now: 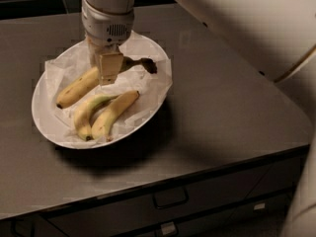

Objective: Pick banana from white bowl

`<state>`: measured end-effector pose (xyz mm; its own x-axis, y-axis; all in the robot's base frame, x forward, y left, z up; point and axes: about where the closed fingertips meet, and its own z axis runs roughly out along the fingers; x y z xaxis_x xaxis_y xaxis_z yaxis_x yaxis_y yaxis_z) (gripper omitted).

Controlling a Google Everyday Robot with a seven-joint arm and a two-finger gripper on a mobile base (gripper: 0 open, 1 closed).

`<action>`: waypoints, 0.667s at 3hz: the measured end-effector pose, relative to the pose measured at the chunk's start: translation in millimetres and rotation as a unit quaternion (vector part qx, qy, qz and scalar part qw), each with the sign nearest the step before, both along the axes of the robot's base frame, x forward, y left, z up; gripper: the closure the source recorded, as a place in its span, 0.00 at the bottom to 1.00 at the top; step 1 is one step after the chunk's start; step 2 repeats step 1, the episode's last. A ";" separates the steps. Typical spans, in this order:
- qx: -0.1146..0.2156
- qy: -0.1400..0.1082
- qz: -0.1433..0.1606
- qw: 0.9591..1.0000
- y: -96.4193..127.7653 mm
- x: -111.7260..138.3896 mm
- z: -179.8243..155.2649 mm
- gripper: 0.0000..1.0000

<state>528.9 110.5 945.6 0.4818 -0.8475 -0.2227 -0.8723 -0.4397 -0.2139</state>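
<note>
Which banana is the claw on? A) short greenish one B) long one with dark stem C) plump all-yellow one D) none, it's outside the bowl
B: the claw holds up the banana near its dark stem, above the white bowl; the greenish banana and the plump banana lie apart from it.

The long, curved yellow banana [78,87] (its stem tip is black) is held up in the gripper, above the crumpled paper in the wide, shallow white bowl [35,107]. The gripper [109,74] sits over its middle.
</note>
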 end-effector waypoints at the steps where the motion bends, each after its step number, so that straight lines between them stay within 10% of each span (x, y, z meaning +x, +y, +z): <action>1: 0.005 -0.017 0.005 1.000 -3.2 1.5 24.6 1.00; 2: 0.005 -0.017 0.005 1.000 -3.2 1.5 24.6 1.00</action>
